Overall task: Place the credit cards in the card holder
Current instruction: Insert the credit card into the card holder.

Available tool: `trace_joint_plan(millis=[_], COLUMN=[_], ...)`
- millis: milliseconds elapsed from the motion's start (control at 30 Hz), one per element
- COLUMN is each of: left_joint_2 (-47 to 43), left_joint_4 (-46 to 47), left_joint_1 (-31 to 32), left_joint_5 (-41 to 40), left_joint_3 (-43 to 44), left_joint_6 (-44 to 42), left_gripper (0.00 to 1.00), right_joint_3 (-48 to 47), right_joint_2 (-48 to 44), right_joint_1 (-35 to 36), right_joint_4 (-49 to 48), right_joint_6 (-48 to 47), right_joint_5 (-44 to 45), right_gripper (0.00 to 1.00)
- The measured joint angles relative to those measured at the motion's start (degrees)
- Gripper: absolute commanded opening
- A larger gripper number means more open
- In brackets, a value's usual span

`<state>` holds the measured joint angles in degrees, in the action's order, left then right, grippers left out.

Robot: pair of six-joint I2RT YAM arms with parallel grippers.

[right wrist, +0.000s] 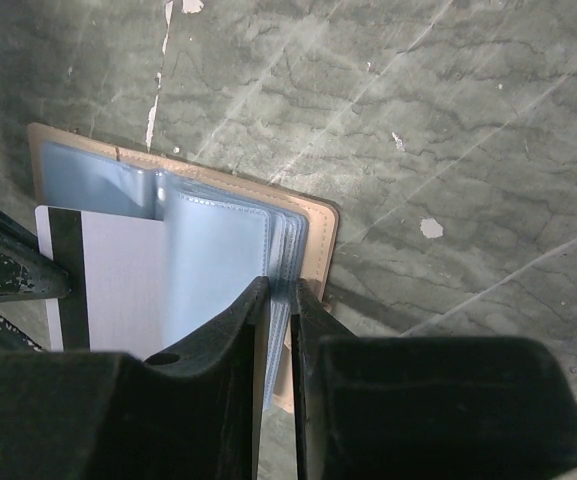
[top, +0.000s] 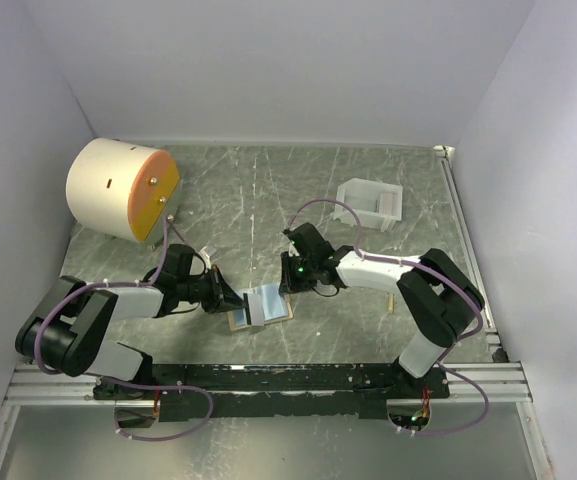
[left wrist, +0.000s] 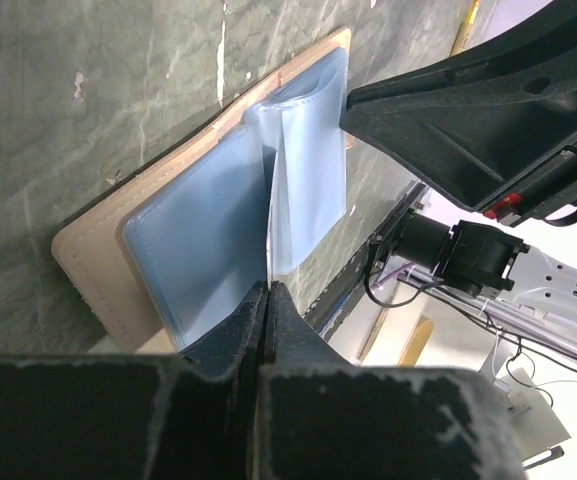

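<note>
While the left gripper [left wrist: 268, 296] pinches 1 thin grey striped credit card [right wrist: 118, 270] tight, the right gripper [right wrist: 280, 296], nearly closed, holds up a pale blue pocket [right wrist: 218, 265] of the small tan folding card holder [left wrist: 83, 255] just under both, making room.

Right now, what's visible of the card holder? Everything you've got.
The card holder is a small tan leather-like wallet lying open on the green marbled table, between the two arms. The tan cover is underneath, with shiny pale blue plastic sleeves on top. The left gripper is shut on the edge of a grey card with a dark stripe, holding it raised. The right gripper pinches several sleeves from the other side. The card shows among the sleeves; how far in, I cannot tell.
</note>
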<state>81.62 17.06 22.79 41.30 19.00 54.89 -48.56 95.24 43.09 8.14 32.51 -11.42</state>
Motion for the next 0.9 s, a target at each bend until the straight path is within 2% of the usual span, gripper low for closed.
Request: trace_joint_plan(millis=[167, 267, 467, 667, 900], left_joint_2=[0.0, -0.1, -0.7, -0.3, 0.2], left_joint_4=[1.6, 2.2, 3.3, 5.5, 5.4], left_joint_1=[-0.1, -0.1, -0.1, -0.1, -0.1], left_joint_5=[0.4, 0.4, 0.4, 0.4, 0.4], left_joint_3=[-0.2, -0.2, -0.2, -0.7, -1.0], left_joint_6=[0.6, 0.9, 1.3, 1.6, 1.4], left_gripper=[0.07, 0.07, 0.07, 0.07, 0.07], right_joint_3=[0.0, 0.0, 1.0, 2.0, 2.3], right_joint_2=[-0.4, -1.4, -4.2, -4.7, -4.2], right_joint_1=[0.3, 0.6, 1.1, 1.6, 2.8], right_joint_4=[0.5, 1.9, 3.4, 3.4, 3.3], right_joint_6=[0.2, 0.9, 3.3, 5.0, 5.5], right_joint_5=[0.9, 1.7, 2.0, 2.3, 2.4], right_gripper=[0.14, 0.24, 0.32, 0.3, 0.22])
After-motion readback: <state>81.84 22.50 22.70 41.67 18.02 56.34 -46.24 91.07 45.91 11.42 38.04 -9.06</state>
